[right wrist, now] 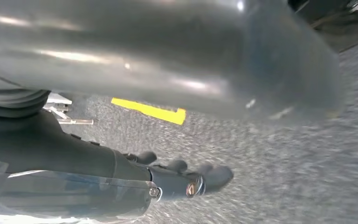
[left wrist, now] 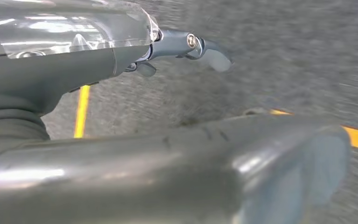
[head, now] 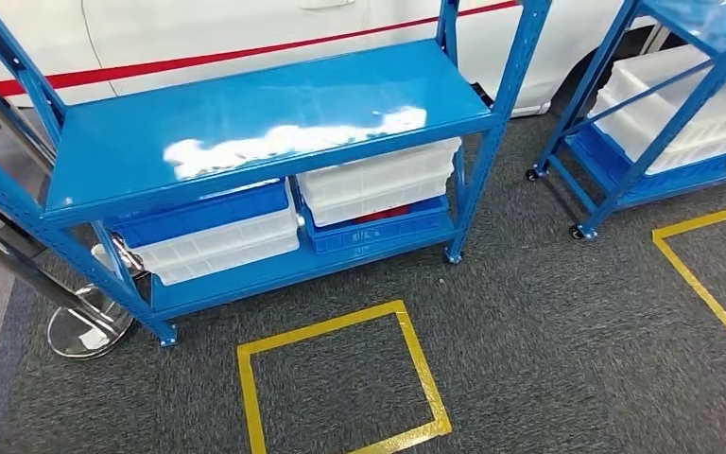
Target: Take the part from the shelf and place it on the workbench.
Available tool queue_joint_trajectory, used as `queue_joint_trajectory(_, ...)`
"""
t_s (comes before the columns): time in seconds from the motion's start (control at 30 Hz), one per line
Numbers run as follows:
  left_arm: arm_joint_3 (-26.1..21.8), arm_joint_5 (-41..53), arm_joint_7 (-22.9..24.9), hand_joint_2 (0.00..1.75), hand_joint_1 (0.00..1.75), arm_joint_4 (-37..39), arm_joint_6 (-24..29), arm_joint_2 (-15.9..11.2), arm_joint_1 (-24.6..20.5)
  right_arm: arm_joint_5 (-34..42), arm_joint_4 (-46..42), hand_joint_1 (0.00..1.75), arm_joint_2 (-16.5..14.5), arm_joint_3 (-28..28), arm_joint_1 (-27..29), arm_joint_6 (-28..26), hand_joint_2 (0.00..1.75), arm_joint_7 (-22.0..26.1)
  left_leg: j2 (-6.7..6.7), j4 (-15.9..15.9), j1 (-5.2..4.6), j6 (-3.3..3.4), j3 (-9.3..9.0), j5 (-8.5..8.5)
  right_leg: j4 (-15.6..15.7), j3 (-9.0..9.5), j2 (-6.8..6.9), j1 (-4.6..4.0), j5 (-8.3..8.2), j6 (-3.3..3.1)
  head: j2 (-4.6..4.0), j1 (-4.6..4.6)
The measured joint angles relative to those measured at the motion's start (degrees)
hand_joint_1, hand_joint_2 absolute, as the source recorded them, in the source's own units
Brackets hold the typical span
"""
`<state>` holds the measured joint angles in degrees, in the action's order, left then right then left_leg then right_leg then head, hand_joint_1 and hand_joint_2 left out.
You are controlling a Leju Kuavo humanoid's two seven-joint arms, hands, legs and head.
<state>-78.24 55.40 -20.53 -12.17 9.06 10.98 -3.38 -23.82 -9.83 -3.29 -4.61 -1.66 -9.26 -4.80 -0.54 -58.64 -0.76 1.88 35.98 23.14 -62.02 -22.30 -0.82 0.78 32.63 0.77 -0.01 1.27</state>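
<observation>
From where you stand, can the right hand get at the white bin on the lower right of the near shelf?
Probably not yet. The right hand hangs over carpet with nothing in it, and the white bin sits tucked under the blue shelf top, beyond the yellow floor square. Stepping closer looks necessary.

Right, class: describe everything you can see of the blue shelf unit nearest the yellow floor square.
The blue shelf unit is painted metal, with a glossy bare top deck that reflects the light. Uprights hold up its decks. Its lower deck carries white plastic bins and two blue crates. It stands upright on grey carpet, behind the yellow taped square, before a white car.
</observation>
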Motion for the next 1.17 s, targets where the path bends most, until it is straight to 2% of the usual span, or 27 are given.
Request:
queue_joint_trajectory(0.03, 0.01, 0.05, -0.01, 0.00, 0.00, 0.00, -0.01, -0.01, -0.19, 0.01, -0.02, 0.00, 0.00, 0.00, -0.16, 0.01, 0.00, 0.01, 0.00, 0.61, 0.07, 0.34, -1.29, 0.56, -3.72, -2.11, 0.08, 0.07, -1.19, 0.13, 0.00, -0.02)
queue_joint_trajectory(0.07, 0.01, 0.13, -0.01, 0.00, 0.00, 0.00, -0.02, -0.01, -0.32, 0.02, -0.03, 0.00, -0.01, 0.00, -0.29, 0.02, 0.00, 0.04, 0.03, 1.15, 0.15, 0.56, -2.46, 1.18, -7.57, -4.81, 0.16, 0.14, -1.37, 0.18, 0.00, -0.04)
queue_joint_trajectory(0.1, 0.02, 0.25, 0.00, 0.00, 0.00, 0.01, -0.07, -0.01, -0.40, 0.07, -0.03, 0.00, -0.01, 0.00, -0.34, 0.04, 0.00, 0.05, 0.02, 1.44, 0.15, 0.72, -3.58, 1.93, -10.52, -7.51, 0.21, 0.15, -0.15, 0.23, 0.00, -0.03)
queue_joint_trajectory(0.13, 0.03, 0.41, 0.02, 0.00, 0.00, 0.01, -0.16, 0.01, -0.44, 0.14, -0.03, 0.00, -0.01, -0.03, -0.33, 0.07, 0.00, 0.06, -0.04, 1.59, 0.16, 0.80, -4.70, 2.79, -12.30, -9.95, 0.24, 0.17, 2.35, 0.38, -0.01, -0.04)
queue_joint_trajectory(0.2, 0.15, 0.78, 0.05, 0.00, 0.00, 0.02, -0.45, 0.03, -0.30, 0.34, -0.02, 0.00, 0.03, -0.21, -0.16, 0.08, 0.00, 0.01, -0.38, 1.67, 0.22, 0.77, -7.09, 4.70, -12.51, -13.50, 0.31, 0.17, 7.78, 0.77, -0.01, -0.04)
queue_joint_trajectory(0.23, 0.25, 0.98, 0.07, 0.00, 0.00, 0.02, -0.63, 0.03, -0.20, 0.51, -0.02, 0.00, 0.06, -0.35, 0.02, 0.08, 0.00, -0.03, -0.58, 1.67, 0.28, 0.66, -8.38, 5.74, -11.04, -14.64, 0.36, 0.18, 8.80, 0.83, -0.01, -0.04)
queue_joint_trajectory(0.27, 0.34, 1.21, 0.08, 0.00, 0.00, 0.02, -0.78, 0.03, -0.08, 0.73, -0.01, 0.00, 0.09, -0.51, 0.24, 0.08, 0.00, -0.07, -0.73, 1.67, 0.36, 0.48, -9.69, 6.83, -8.62, -15.41, 0.44, 0.18, 7.65, 0.86, -0.01, -0.04)
queue_joint_trajectory(0.3, 0.41, 1.40, 0.09, 0.00, 0.00, 0.02, -0.90, 0.03, 0.07, 0.96, 0.02, 0.00, 0.12, -0.68, 0.58, 0.08, 0.00, -0.10, -0.79, 1.70, 0.41, 0.27, -10.80, 7.91, -5.66, -15.92, 0.61, 0.17, 3.96, 0.77, -0.01, -0.05)
queue_joint_trajectory(0.33, 0.46, 1.61, 0.10, 0.00, 0.00, 0.02, -1.00, 0.01, 0.14, 1.17, 0.09, 0.00, 0.13, -0.87, 0.87, 0.08, 0.00, -0.12, -0.87, 1.63, 0.39, 0.02, -11.99, 9.07, -2.71, -16.21, 0.85, 0.12, -1.02, 0.62, 0.00, -0.06)
queue_joint_trajectory(0.37, 0.49, 1.79, 0.11, 0.00, 0.00, 0.01, -1.03, -0.01, 0.14, 1.28, 0.16, 0.00, 0.13, -1.06, 0.99, 0.07, 0.00, -0.13, -0.88, 1.74, 0.30, -0.26, -12.90, 10.09, -0.73, -16.18, 1.00, 0.03, -5.05, 0.36, 0.00, -0.06)
queue_joint_trajectory(0.4, 0.56, 1.95, 0.14, 0.00, 0.00, 0.01, -1.05, -0.05, 0.06, 1.33, 0.20, 0.00, 0.10, -1.21, 0.95, 0.06, 0.00, -0.14, -0.87, 2.04, 0.19, -0.59, -13.99, 10.84, 0.38, -15.90, 1.06, -0.02, -7.76, 0.01, 0.01, -0.04)
queue_joint_trajectory(0.43, 0.66, 2.07, 0.16, 0.00, 0.00, 0.00, -1.08, -0.09, -0.12, 1.36, 0.21, 0.00, 0.07, -1.31, 0.76, 0.04, 0.00, -0.16, -0.87, 1.94, 0.08, -0.93, -14.84, 11.00, 0.80, -15.33, 0.97, -0.07, -8.40, -0.39, 0.01, 0.00)
queue_joint_trajectory(0.47, 0.78, 2.17, 0.19, 0.00, 0.00, 0.00, -1.10, -0.17, -0.27, 1.38, 0.17, 0.00, 0.01, -1.36, 0.54, 0.03, 0.00, -0.15, -0.81, 1.14, 0.00, -1.29, -15.02, 10.56, 0.92, -14.44, 0.73, 0.02, -7.77, -0.83, 0.00, 0.05)
queue_joint_trajectory(0.5, 0.89, 2.24, 0.22, 0.00, 0.00, 0.00, -1.16, -0.25, -0.41, 1.39, 0.13, 0.00, -0.07, -1.38, 0.40, 0.01, 0.00, -0.13, -0.71, -0.79, -0.02, -1.63, -14.65, 9.74, 1.26, -13.53, 0.62, 0.13, -7.38, -1.25, 0.00, 0.09)
queue_joint_trajectory(0.53, 0.98, 2.28, 0.26, 0.00, 0.00, 0.01, -1.22, -0.32, -0.51, 1.40, 0.12, 0.00, -0.11, -1.43, 0.40, -0.02, 0.00, -0.09, -0.55, -3.83, 0.00, -1.97, -13.12, 9.03, 1.55, -12.67, 0.58, 0.17, -6.87, -1.69, 0.00, 0.13)
queue_joint_trajectory(0.57, 1.07, 2.32, 0.31, 0.00, 0.00, 0.01, -1.29, -0.37, -0.60, 1.40, 0.11, 0.00, -0.16, -1.49, 0.40, -0.05, 0.00, -0.03, -0.37, -7.31, 0.09, -2.29, -10.95, 9.23, 1.77, -11.85, 0.59, 0.21, -6.37, -2.05, 0.00, 0.15)
queue_joint_trajectory(0.6, 1.15, 2.36, 0.36, 0.00, 0.00, 0.02, -1.35, -0.38, -0.63, 1.40, 0.10, 0.00, -0.19, -1.58, 0.44, -0.08, 0.00, 0.02, -0.17, -10.59, 0.25, -2.60, -8.51, 10.46, 1.95, -11.20, 0.63, 0.16, -5.86, -2.30, -0.01, 0.17)
queue_joint_trajectory(0.63, 1.25, 2.38, 0.39, 0.00, 0.00, 0.02, -1.38, -0.38, -0.61, 1.40, 0.10, 0.00, -0.18, -1.70, 0.49, -0.10, 0.00, 0.05, -0.03, -13.24, 0.38, -2.84, -6.03, 12.57, 2.07, -10.54, 0.61, 0.12, -5.38, -2.44, -0.01, 0.18)
queue_joint_trajectory(0.7, 1.39, 2.44, 0.44, 0.00, 0.00, 0.02, -1.39, -0.38, -0.44, 1.39, 0.11, 0.00, -0.17, -1.96, 0.56, -0.11, 0.00, 0.08, 0.08, -15.44, 0.52, -2.98, -2.44, 16.35, 2.18, -9.17, 0.51, 0.09, -4.49, -2.48, -0.01, 0.18)
queue_joint_trajectory(0.73, 1.45, 2.53, 0.46, 0.00, 0.00, 0.02, -1.32, -0.38, -0.35, 1.38, 0.11, 0.00, -0.16, -2.09, 0.60, -0.10, 0.00, 0.08, 0.11, -14.36, 0.52, -2.85, -1.62, 16.38, 2.22, -8.46, 0.47, 0.04, -3.98, -2.46, -0.01, 0.18)
queue_joint_trajectory(0.77, 1.50, 2.63, 0.48, 0.00, 0.00, 0.02, -1.20, -0.38, -0.27, 1.38, 0.11, 0.00, -0.16, -2.19, 0.60, -0.10, 0.00, 0.08, 0.13, -11.92, 0.46, -2.59, -1.46, 14.73, 2.23, -7.80, 0.44, -0.05, -3.52, -2.45, -0.01, 0.18)
queue_joint_trajectory(0.83, 1.62, 2.83, 0.49, 0.00, 0.00, 0.01, -0.89, -0.47, -0.14, 1.38, 0.12, 0.00, -0.26, -2.30, 0.59, -0.09, 0.00, 0.11, 0.19, -5.23, 0.12, -1.63, -2.23, 8.27, 2.31, -6.72, 0.43, -0.25, -2.66, -2.35, -0.01, 0.15)
queue_joint_trajectory(0.9, 1.76, 2.95, 0.47, 0.00, 0.00, 0.00, -0.67, -0.63, -0.08, 1.38, 0.13, 0.00, -0.40, -2.33, 0.51, -0.10, 0.00, 0.16, 0.12, -1.57, -0.29, -0.71, -2.75, 4.44, 2.37, -6.17, 0.28, -0.29, -2.05, -1.88, -0.01, 0.20)
queue_joint_trajectory(0.97, 1.86, 3.14, 0.44, 0.00, 0.00, -0.01, -0.55, -0.70, -0.10, 1.37, 0.11, 0.00, -0.46, -2.38, 0.29, -0.09, 0.00, 0.20, -0.02, -0.93, -0.41, -0.23, -2.97, 3.83, 2.65, -5.75, 0.10, -0.34, -1.56, -1.18, -0.01, 0.26)
queue_joint_trajectory(1.03, 1.91, 3.31, 0.42, 0.00, 0.00, 0.00, -0.49, -0.63, -0.18, 1.34, 0.07, 0.00, -0.38, -2.45, 0.14, -0.13, 0.00, 0.21, 0.08, 0.37, 0.00, 0.04, -3.94, 2.85, 2.08, -5.54, 0.19, -0.41, -0.74, -0.68, -0.01, 0.26)
queue_joint_trajectory(1.07, 1.92, 3.34, 0.40, 0.00, 0.00, 0.00, -0.48, -0.60, -0.22, 1.34, 0.05, 0.00, -0.32, -2.50, 0.12, -0.16, 0.00, 0.21, 0.14, 1.07, 0.25, 0.19, -4.42, 2.58, 0.53, -6.21, 0.27, -0.45, 0.25, -0.50, -0.01, 0.25)
queue_joint_trajectory(1.17, 1.94, 3.38, 0.34, 0.00, 0.00, 0.00, -0.47, -0.59, -0.27, 1.30, 0.04, 0.00, -0.21, -2.66, 0.17, -0.18, 0.00, 0.24, 0.21, 1.67, 0.46, 0.50, -4.86, 2.68, -7.80, -11.06, 0.42, -0.16, 4.18, 0.01, -0.01, 0.22)
